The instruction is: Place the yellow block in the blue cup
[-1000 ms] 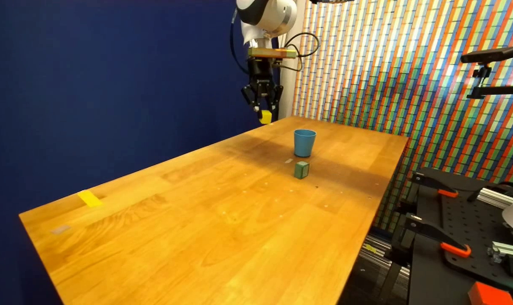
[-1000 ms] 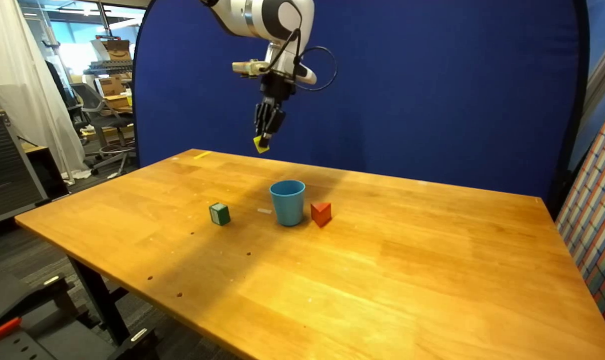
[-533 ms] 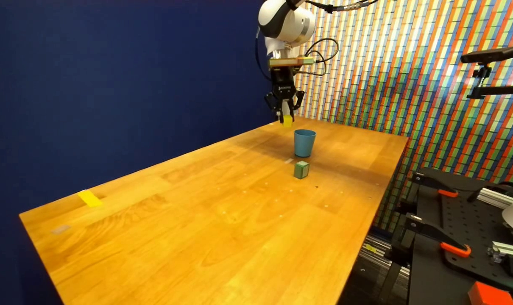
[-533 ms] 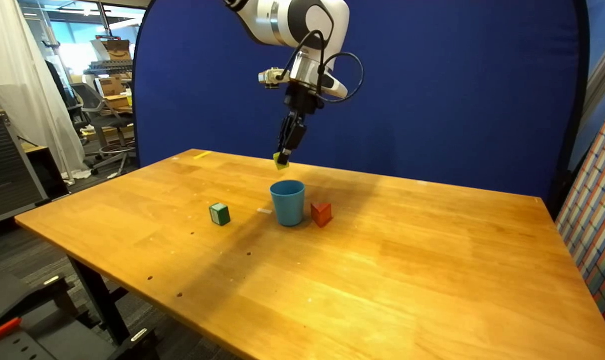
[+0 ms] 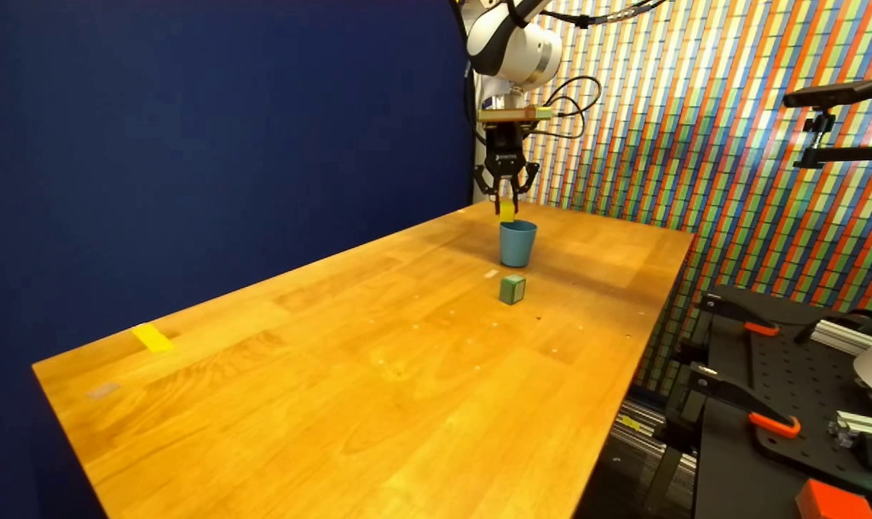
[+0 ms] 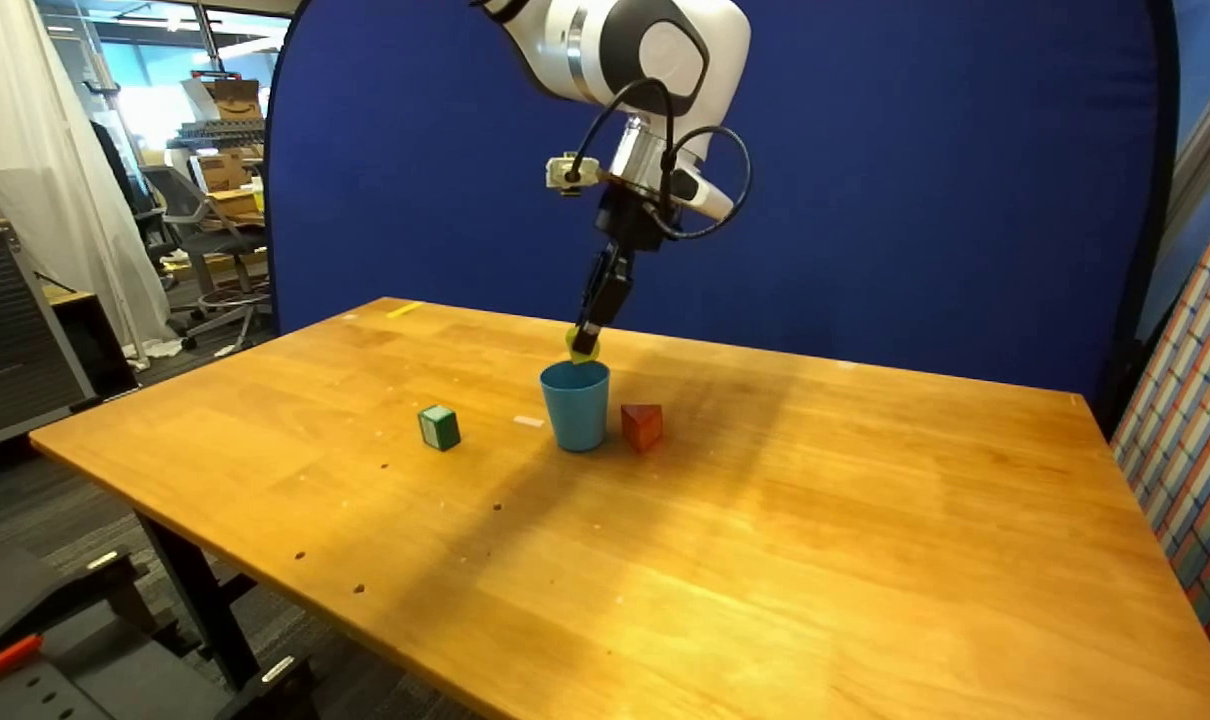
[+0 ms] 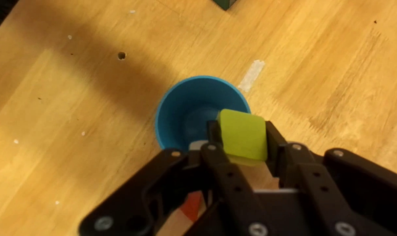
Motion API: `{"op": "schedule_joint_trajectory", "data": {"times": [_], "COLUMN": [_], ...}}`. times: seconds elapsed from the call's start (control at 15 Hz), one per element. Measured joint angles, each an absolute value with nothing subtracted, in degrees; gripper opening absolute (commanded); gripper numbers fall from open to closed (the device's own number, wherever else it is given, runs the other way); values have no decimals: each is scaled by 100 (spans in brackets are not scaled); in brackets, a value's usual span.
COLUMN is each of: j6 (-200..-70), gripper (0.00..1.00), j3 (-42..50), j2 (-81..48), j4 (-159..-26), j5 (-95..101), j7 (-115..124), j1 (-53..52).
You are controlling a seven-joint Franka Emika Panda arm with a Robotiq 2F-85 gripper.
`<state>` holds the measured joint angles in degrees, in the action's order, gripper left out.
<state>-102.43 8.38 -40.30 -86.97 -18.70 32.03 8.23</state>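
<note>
The small yellow block (image 5: 506,211) is between the fingertips of my gripper (image 6: 586,338), which is shut on it. In the wrist view the block (image 7: 243,135) shows yellow-green, with a black fingertip on each side. The blue cup (image 5: 517,246) stands upright on the table in both exterior views, also here (image 6: 576,412). The block is just above the cup's rim in both exterior views. In the wrist view the block overlaps the right part of the cup's opening, and the cup (image 7: 175,105) looks empty where visible. Its near rim is hidden by the gripper.
A green block (image 6: 439,428) lies on the wooden table (image 6: 865,520) to one side of the cup. A red triangular block (image 6: 642,428) stands close on the cup's other side, partly showing in the wrist view (image 7: 192,206). A yellow tape strip (image 5: 153,337) is near the table's edge.
My gripper has moved down and across toward the cup with the yellow block in it, from high beside the cup to just above its rim. The cup and other blocks have not moved.
</note>
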Motion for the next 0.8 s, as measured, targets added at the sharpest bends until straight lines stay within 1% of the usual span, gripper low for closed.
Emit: {"op": "schedule_joint_trajectory", "data": {"times": [0.07, 0.13, 0.2, 0.27, 0.47, 0.53, 0.6, 0.67, 0.73, 0.8], "j6": [-10277, -10286, -10288, -10288, -10287, -10287, -10287, -10287, -10271, -10270], "gripper": [17, 59, 59, 64, 89, 96, 100, 100, 93, 100], "j3": [852, 863, 868, 868, 867, 867, 866, 863, 849, 847], "j2": [-3987, -3948, -3914, -3888, -3861, -3856, -3846, -3829, -3795, -3786], "j4": [-8780, -8849, -8908, -8956, -9052, -9079, -9110, -9144, -9181, -9188], "j5": [-1921, -1963, -1993, -2017, -2117, -2153, -2184, -2219, -2259, -2265], "j7": [3209, 3212, 3215, 3215, 3216, 3215, 3215, 3205, 3154, 3145], "j1": [859, 891, 917, 936, 949, 949, 949, 949, 950, 946]}}
